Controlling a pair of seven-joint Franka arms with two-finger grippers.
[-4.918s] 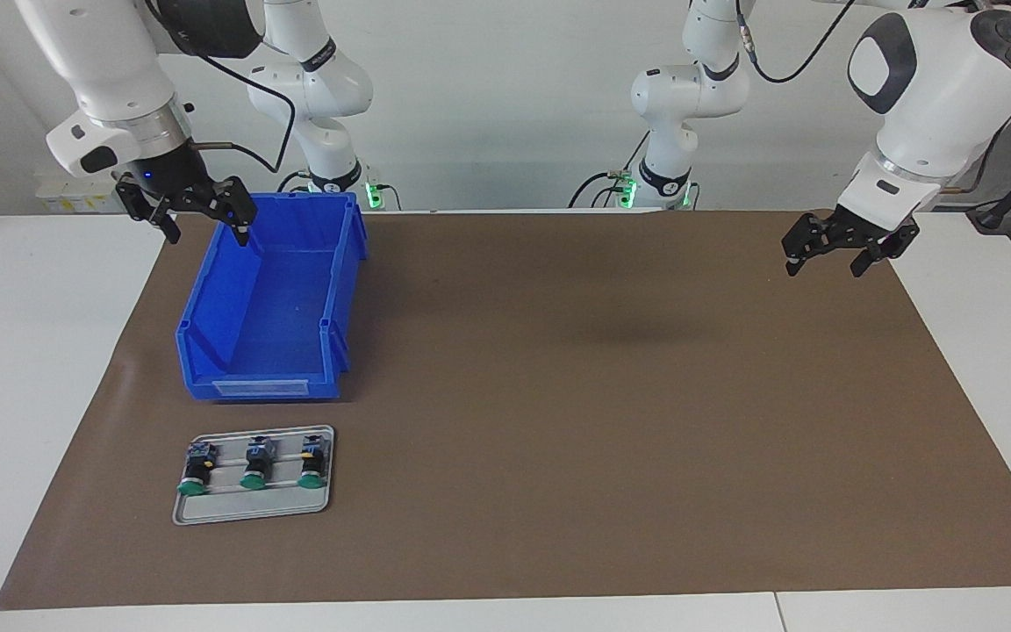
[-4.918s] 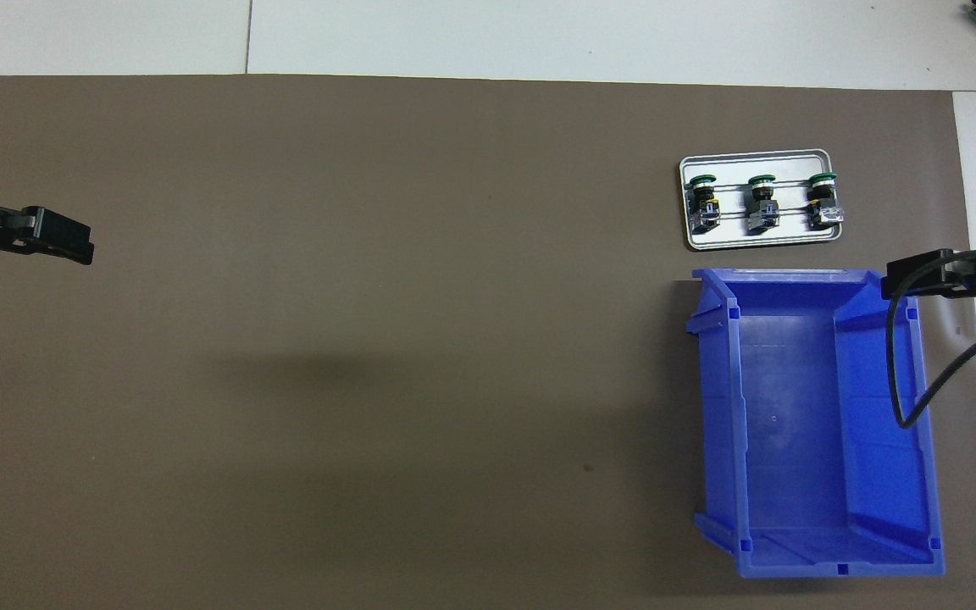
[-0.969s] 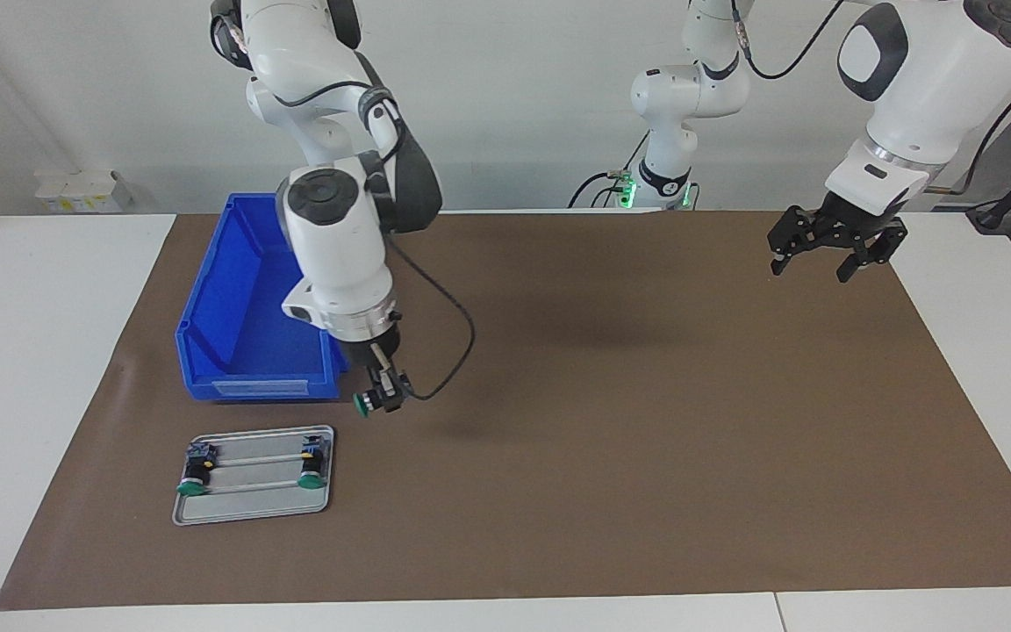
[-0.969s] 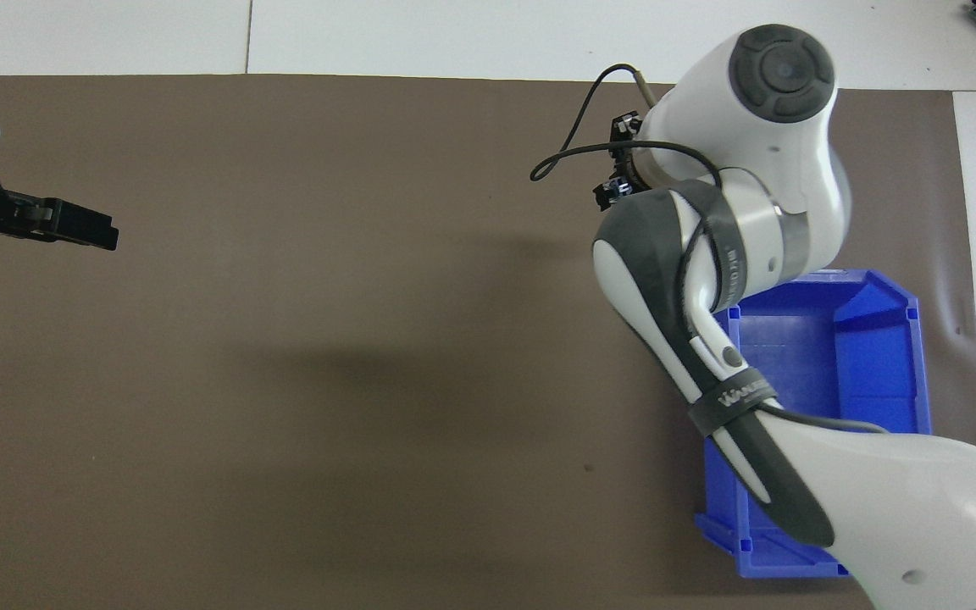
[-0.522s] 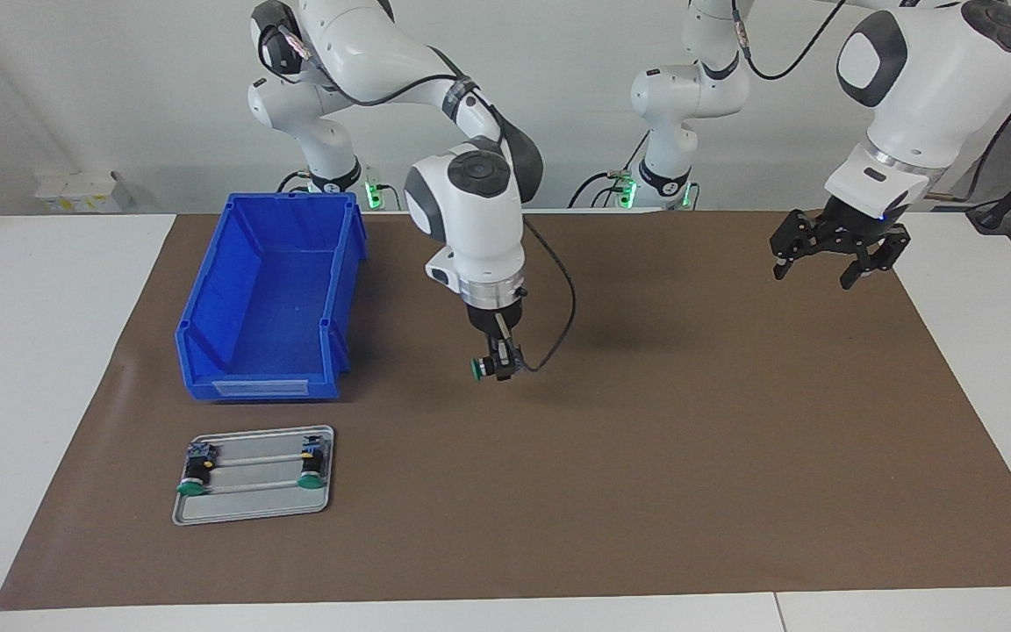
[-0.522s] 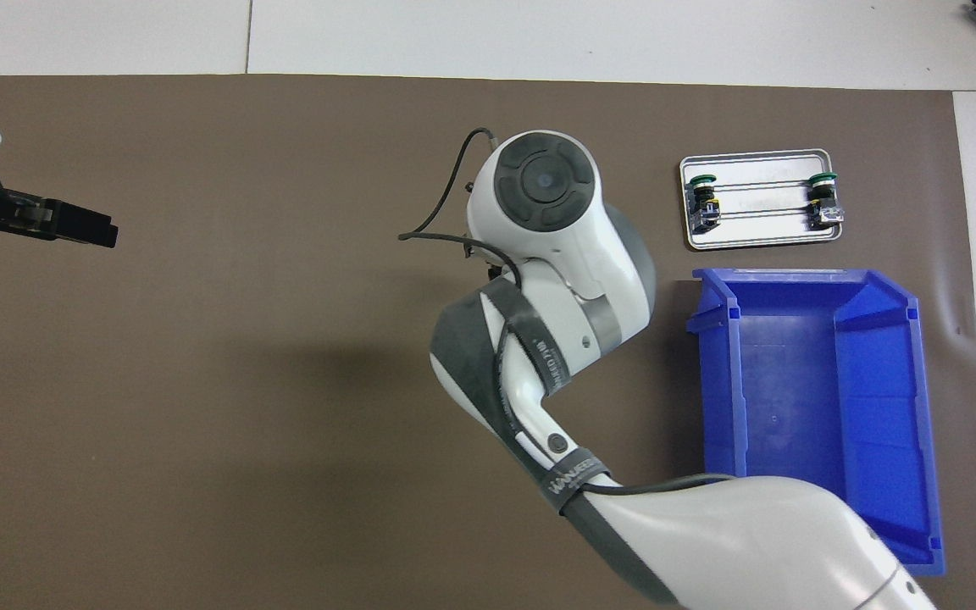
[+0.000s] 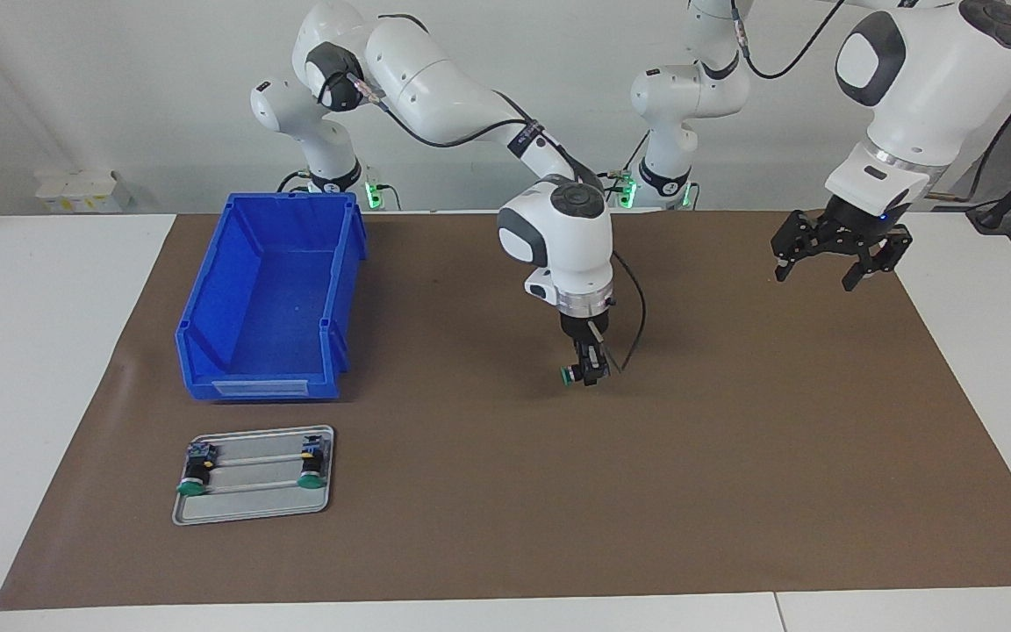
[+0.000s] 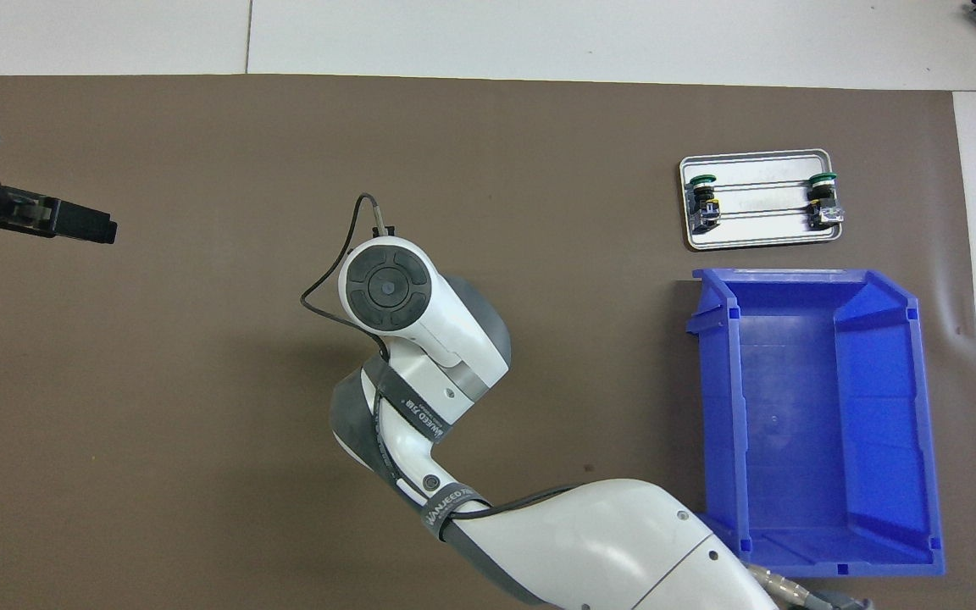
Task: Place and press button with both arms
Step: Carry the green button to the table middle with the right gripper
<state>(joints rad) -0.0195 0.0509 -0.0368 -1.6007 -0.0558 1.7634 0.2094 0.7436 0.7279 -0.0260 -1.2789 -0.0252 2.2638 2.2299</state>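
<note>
While I watch from across the table, I see my right gripper (image 7: 589, 373) hanging low over the middle of the brown mat (image 7: 734, 456), pinching the button (image 7: 569, 375), whose green cap pokes out sideways toward the right arm's end of the table; whether it touches the mat yet I cannot say. My left gripper (image 7: 830, 254) waits in the air over the mat's corner nearest the left arm's base, its fingers spread and holding nothing. A blue bin (image 7: 273, 298) sits empty toward the right arm's end, and between it and the table's edge farthest from the robots lies a small metal tray (image 7: 251, 509) with two more buttons (image 7: 194, 474) at its ends and a gap in the middle. From above, the right arm's wrist covers the gripper and the button completely, so I learn nothing more about the grasp there; the left gripper (image 8: 73, 224) shows only as a dark tip at the mat's edge, and the tray (image 8: 759, 241) and the bin (image 8: 818, 424) look the same. By my reckoning the pick-up is done and the carry nearly so; setting the button down on the mat, letting go, and the pressing itself, with the left arm joining in, are not yet done.
</note>
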